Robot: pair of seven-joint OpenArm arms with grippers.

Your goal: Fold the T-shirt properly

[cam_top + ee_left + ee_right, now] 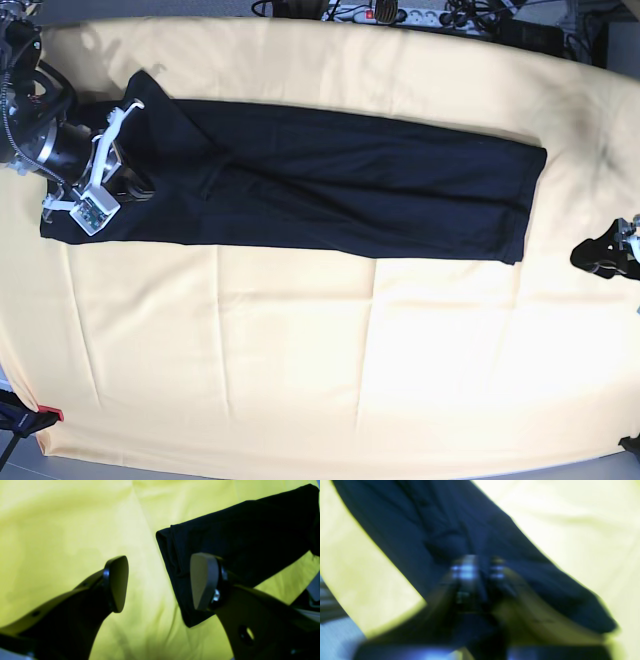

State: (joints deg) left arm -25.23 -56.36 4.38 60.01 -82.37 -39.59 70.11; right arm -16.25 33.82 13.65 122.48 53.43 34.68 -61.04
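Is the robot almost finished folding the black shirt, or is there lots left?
About halfway, I'd guess. Done: the T-shirt already lies as a long narrow band on the yellow cloth, so its sides look folded in. In hand: the right gripper is closing above the shirt at one end, while the left gripper waits open beside the other end. Left: folding that long band end to end into a small neat stack.

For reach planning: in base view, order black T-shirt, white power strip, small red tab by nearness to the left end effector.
1. Black T-shirt, hem beside left end effector.
2. White power strip, top edge.
3. Small red tab, far bottom corner.
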